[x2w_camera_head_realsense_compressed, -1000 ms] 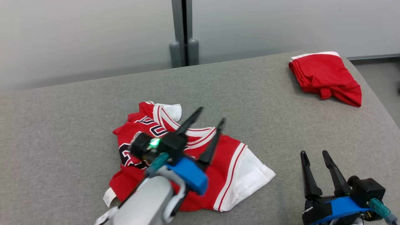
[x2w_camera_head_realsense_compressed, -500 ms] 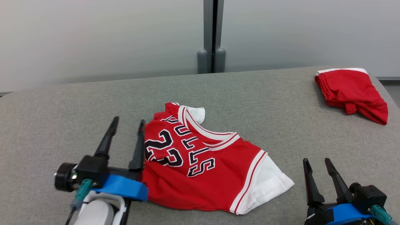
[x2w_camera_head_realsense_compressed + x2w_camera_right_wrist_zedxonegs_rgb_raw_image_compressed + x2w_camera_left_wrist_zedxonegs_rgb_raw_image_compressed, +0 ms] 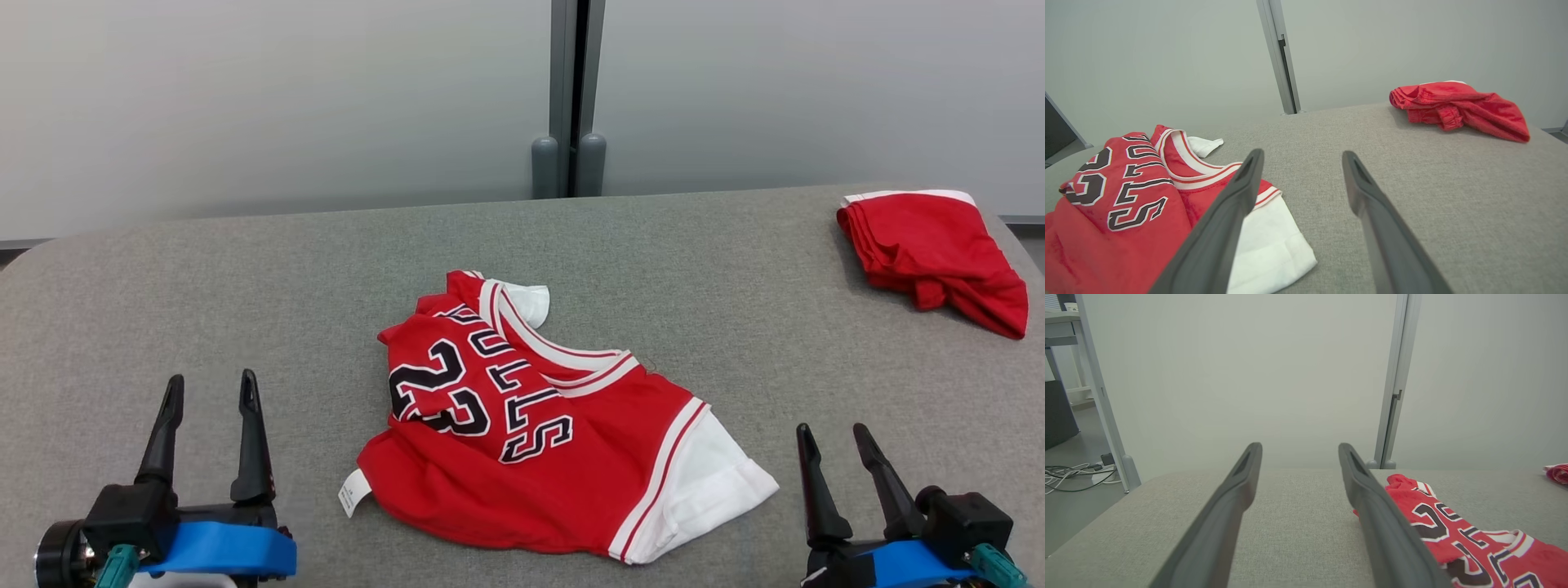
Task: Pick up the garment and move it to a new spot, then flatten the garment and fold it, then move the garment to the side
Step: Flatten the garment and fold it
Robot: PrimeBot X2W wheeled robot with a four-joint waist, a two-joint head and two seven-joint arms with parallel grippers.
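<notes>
A grey padded table [image 3: 204,269] stands before pale wall panels, and the red jersey [image 3: 531,474] lies rumpled near its middle, number side up, with a white sleeve toward the near right. The left gripper [image 3: 211,377] hovers at the near left, clear of the jersey, and the right gripper [image 3: 831,429] sits at the near right, near the sleeve. Both have their jaws spread and empty, and a red cloth [image 3: 931,245] lies bunched at the far right.
</notes>
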